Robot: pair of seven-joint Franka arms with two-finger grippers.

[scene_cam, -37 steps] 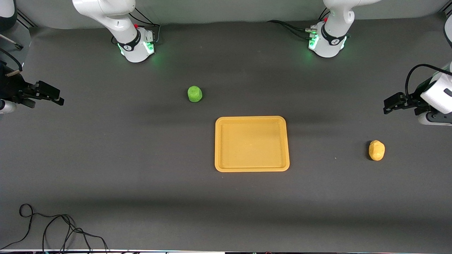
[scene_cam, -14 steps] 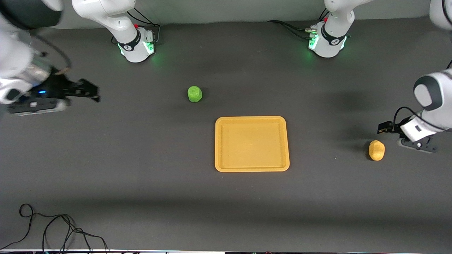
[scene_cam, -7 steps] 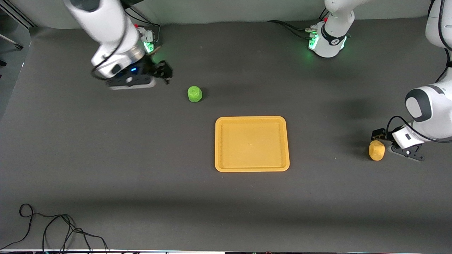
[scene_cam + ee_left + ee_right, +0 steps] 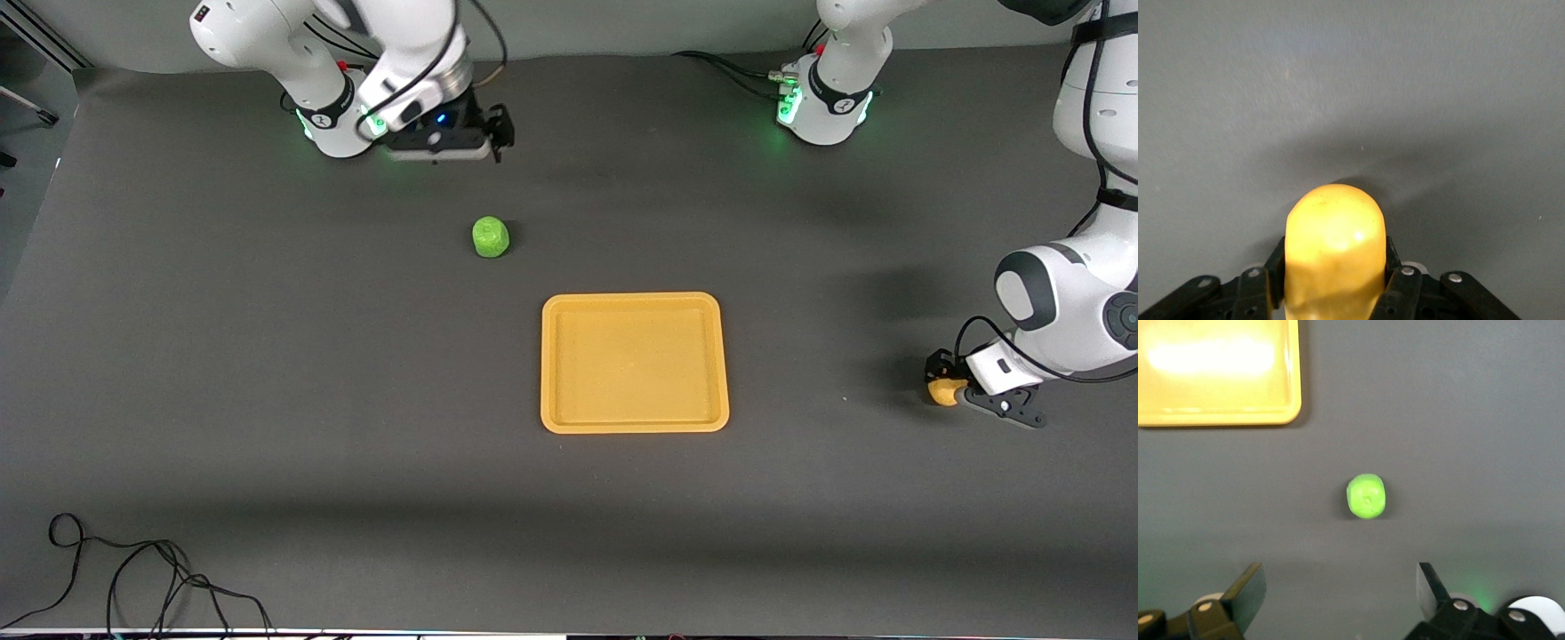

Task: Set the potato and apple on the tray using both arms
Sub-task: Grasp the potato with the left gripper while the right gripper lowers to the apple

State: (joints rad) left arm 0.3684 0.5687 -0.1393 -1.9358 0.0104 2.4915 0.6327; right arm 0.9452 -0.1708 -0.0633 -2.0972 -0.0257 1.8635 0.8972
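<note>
The potato (image 4: 943, 391) lies on the table toward the left arm's end, mostly covered by my left gripper (image 4: 941, 372). In the left wrist view the potato (image 4: 1335, 233) fills the gap between the fingers (image 4: 1399, 283), which press on its sides; my left gripper (image 4: 1335, 257) is closing on it. The green apple (image 4: 490, 236) sits on the table, farther from the front camera than the yellow-orange tray (image 4: 633, 299). My right gripper (image 4: 500, 133) hangs open and empty over the table near its base. The right wrist view shows the apple (image 4: 1367, 496) ahead of the open gripper (image 4: 1339, 587), with the tray (image 4: 1291, 400) past it.
Both green-lit bases, the right arm's (image 4: 342, 124) and the left arm's (image 4: 822, 111), stand along the table edge farthest from the front camera. A loose black cable (image 4: 133, 573) lies at the near corner at the right arm's end.
My left gripper came down from the table's end onto the potato and is closing on it. My right arm swung in from its end of the table to over the spot near its base.
</note>
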